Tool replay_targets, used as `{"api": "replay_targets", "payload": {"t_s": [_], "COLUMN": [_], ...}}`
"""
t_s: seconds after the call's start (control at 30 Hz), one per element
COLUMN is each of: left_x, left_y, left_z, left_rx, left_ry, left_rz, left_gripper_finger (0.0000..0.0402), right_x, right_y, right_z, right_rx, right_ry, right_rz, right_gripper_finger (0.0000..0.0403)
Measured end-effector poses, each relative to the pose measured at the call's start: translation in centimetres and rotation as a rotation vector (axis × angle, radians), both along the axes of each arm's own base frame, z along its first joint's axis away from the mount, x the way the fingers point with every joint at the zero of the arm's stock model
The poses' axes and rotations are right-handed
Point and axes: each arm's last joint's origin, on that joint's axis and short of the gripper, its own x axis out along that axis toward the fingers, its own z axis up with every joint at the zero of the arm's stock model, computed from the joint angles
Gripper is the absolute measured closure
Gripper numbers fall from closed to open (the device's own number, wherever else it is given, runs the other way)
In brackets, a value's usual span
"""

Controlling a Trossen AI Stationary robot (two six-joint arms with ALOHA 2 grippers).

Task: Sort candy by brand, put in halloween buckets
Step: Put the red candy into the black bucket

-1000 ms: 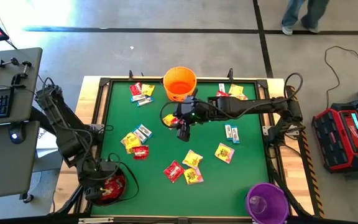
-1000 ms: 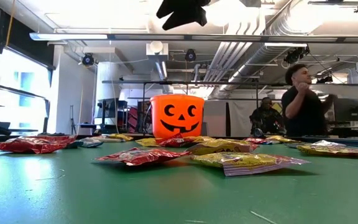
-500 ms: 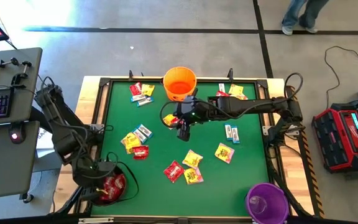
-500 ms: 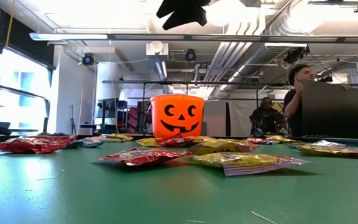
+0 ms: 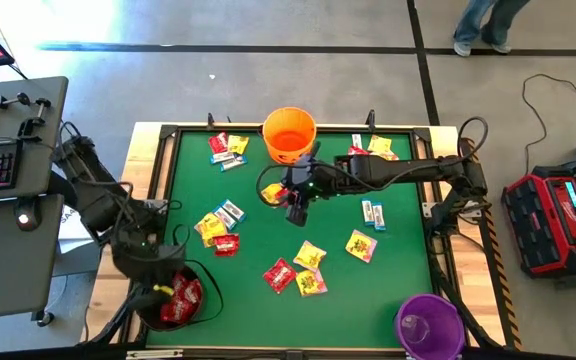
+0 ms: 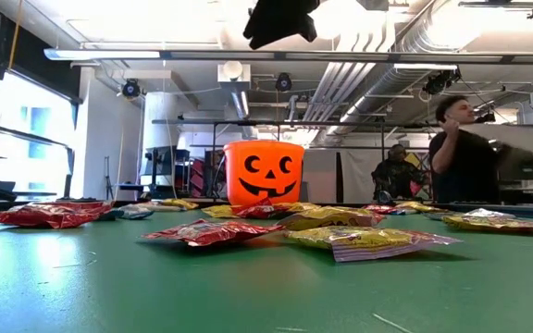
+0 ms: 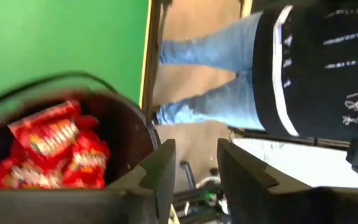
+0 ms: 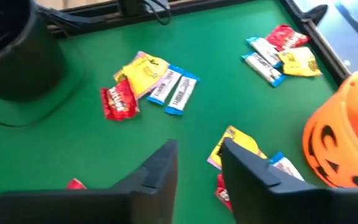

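Observation:
The black bucket (image 5: 180, 302) stands at the table's near left corner with red candy packets (image 7: 51, 146) inside. My left gripper (image 5: 161, 285) hangs above its rim, open and empty (image 7: 196, 152). My right gripper (image 5: 295, 210) is open and empty (image 8: 197, 152), high above the table's middle, just near of the orange bucket (image 5: 289, 133). It shows at the top of the low view (image 6: 280, 18). Red, yellow and white-blue candy packets (image 5: 218, 228) lie flat on the green table. The purple bucket (image 5: 429, 325) stands at the near right corner.
More candy lies at the far left (image 5: 226, 150), far right (image 5: 373, 148), near middle (image 5: 298, 270) and under my right gripper (image 8: 238, 146). A raised frame (image 5: 164, 180) edges the table. A person in jeans (image 7: 229, 74) stands beyond the near left corner.
My left arm has risen and drawn back a little from the black bucket, its gripper still over the bucket's rim. The red candy stays in the bucket. My right gripper has kept about still.

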Motion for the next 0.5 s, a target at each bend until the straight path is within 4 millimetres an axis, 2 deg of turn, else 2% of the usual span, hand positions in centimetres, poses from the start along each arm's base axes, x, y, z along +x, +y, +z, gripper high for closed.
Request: {"api": "replay_targets", "payload": {"t_s": [0.13, 0.2, 0.37, 0.5], "left_x": [1.0, 1.5, 2.7, 3.5], "left_y": [1.2, 1.7, 3.2, 4.4], "left_z": [0.1, 0.1, 0.1, 0.1], "left_rx": [0.032, 0.051, 0.108, 0.162], "left_ry": [-0.054, -0.079, -0.142, -0.19], "left_rz": [0.016, 0.017, 0.026, 0.04], "left_gripper_finger": [0.0319, 0.033, 0.0353, 0.0364], "right_x": [-0.1, -0.3, -1.6, -3.6], "right_y": [0.3, 0.3, 0.3, 0.8], "right_z": [-0.2, -1.1, -4.8, -6.5], "right_rx": [-0.025, -0.01, 0.087, 0.155], "right_ry": [0.012, 0.036, 0.117, 0.082], "right_rz": [-0.014, -0.007, -0.048, -0.102], "right_gripper_finger": [0.0371, 0.0394, 0.0389, 0.04]}}
